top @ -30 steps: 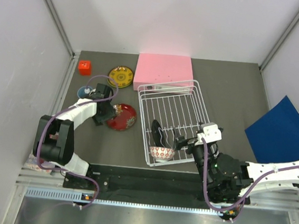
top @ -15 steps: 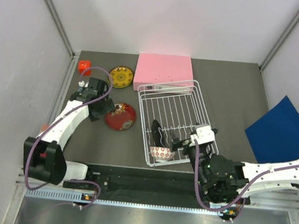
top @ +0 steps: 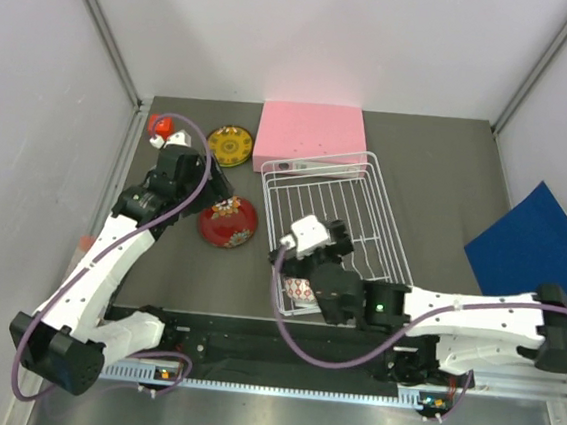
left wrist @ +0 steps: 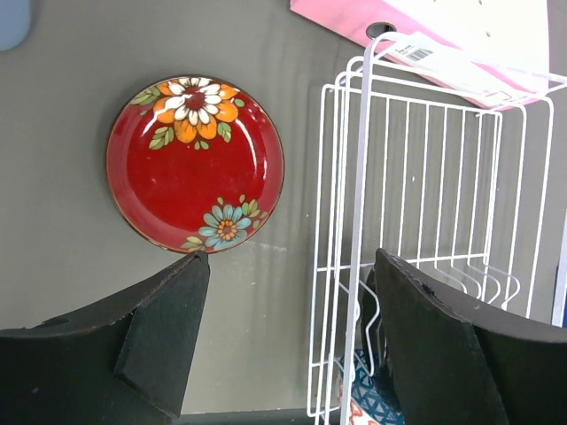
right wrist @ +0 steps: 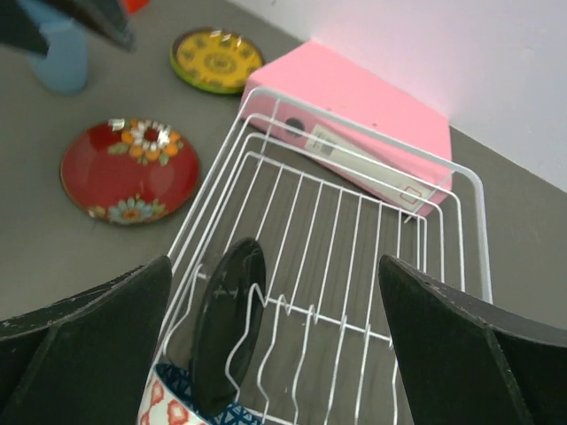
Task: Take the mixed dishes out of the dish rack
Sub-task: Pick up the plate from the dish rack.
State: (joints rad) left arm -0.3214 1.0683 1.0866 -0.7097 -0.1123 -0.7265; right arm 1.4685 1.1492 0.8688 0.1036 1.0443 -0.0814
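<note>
The left fingers [left wrist: 177, 301] are standing apart with nothing between them, hovering above the counter [top: 439, 167]. The red plate [left wrist: 195, 162] is lying flat, face up, on the counter just beyond the left-hand fingertip and is not touching it. The cup [right wrist: 62, 57] is standing on the counter farther beyond these fingers and to their left, apart from the red plate. The rack [left wrist: 416, 221] is sitting beyond the right-hand finger, with one of its edge wires showing in the gap between the two fingers.

The right fingers [right wrist: 133, 301] are standing wide apart and gripping nothing, hovering over the near end of the rack. The black plate [right wrist: 229, 323] is standing on edge in the prongs, between the two fingers and nearer the left-hand one. It appears black, though only one face is showing. The bowl [right wrist: 177, 403] is sitting in the rack directly beside the black plate, at the near-left corner, just right of the left-hand finger.

The yellow plate [right wrist: 217, 60] is lying flat on the counter far beyond the left-hand finger, past the red plate. The box [right wrist: 372, 133] is lying at the far end of the rack, straight ahead of the right fingers. The cube [top: 155, 122] is sitting at the far-left of the counter, partly hidden by the left arm. A blue panel [top: 531, 246] is lying to the right of the counter, well apart from the right fingers.
</note>
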